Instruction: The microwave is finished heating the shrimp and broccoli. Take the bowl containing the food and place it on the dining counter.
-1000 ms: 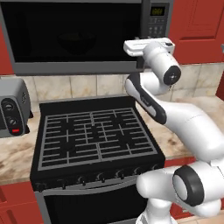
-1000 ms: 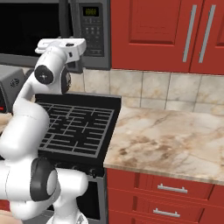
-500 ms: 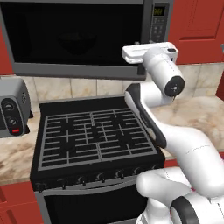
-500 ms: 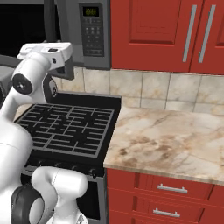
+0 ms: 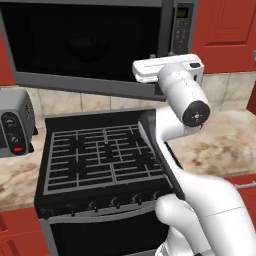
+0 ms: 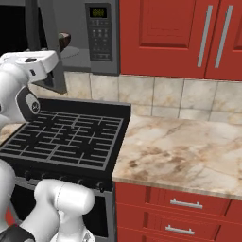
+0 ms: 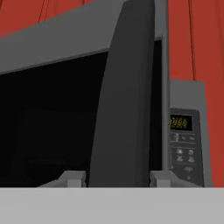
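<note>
1. Black cooktop (image 5: 100, 155): lies nearest the base, at 7 o'clock in the left base view, with knobs along its front edge.
2. Toaster oven (image 5: 15, 127): stands at 9 o'clock of the cooktop, on the marbled surface, well apart from the arm.
3. Dining counter (image 6: 179, 151): spreads at 3 o'clock of the cooktop in the right base view; carries beige-brown marbling over red drawers with silver bar handles (image 6: 185, 204).
4. Gripper (image 7: 117, 178): reaches up at 12 o'clock above the cooktop to the handle of the microwave door. Straddles that handle in the hand view, one fingertip (image 7: 72, 177) at 9 o'clock of it and the other at 3 o'clock, each just beside it. Cannot be told whether clamped on the handle or standing slightly off it.
5. Microwave door (image 7: 127, 100): hangs partly swung out toward the base, its handle seen from the hand as a dark upright band.
6. Microwave (image 6: 101, 33): sits above the cooktop at 12 o'clock, with button panel and lit display (image 7: 180, 123) at 3 o'clock of the door opening.
7. Bowl (image 6: 64, 38): rests inside the microwave cavity on the pale turntable, visible past the door at 11 o'clock in the right base view. Contents too small to make out.
8. Red wall cabinets (image 6: 175, 33): close the scene farthest back, at 3 o'clock of the microwave.
</note>
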Motion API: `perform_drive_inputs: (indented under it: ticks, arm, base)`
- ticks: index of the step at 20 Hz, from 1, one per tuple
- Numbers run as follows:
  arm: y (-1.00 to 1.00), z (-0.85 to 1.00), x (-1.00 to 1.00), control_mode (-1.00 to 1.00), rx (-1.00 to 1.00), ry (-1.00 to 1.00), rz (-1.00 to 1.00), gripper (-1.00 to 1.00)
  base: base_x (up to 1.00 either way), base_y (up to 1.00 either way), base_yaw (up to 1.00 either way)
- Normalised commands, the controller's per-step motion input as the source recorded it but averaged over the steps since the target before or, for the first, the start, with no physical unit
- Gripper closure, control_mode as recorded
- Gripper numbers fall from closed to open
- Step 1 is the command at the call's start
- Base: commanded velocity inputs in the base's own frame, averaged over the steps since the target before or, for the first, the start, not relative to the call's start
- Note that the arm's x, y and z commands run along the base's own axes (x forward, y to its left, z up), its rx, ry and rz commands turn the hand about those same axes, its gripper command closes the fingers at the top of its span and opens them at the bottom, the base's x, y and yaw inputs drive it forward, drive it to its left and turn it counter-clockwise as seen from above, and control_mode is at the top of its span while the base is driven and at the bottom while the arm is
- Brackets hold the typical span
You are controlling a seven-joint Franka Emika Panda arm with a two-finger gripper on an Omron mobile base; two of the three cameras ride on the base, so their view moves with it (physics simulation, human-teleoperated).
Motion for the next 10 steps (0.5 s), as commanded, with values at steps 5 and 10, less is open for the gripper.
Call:
perform_drive_inputs:
  ticks: [5,10]
  arm:
    - [0.28,0.44,-1.00,-1.00,-0.04,0.07,0.00,1.00]
    - [0.32,0.39,-1.00,-1.00,-0.05,0.07,0.00,-1.00]
  base:
    - [0.00,0.00,0.00]
    - [0.00,0.00,0.00]
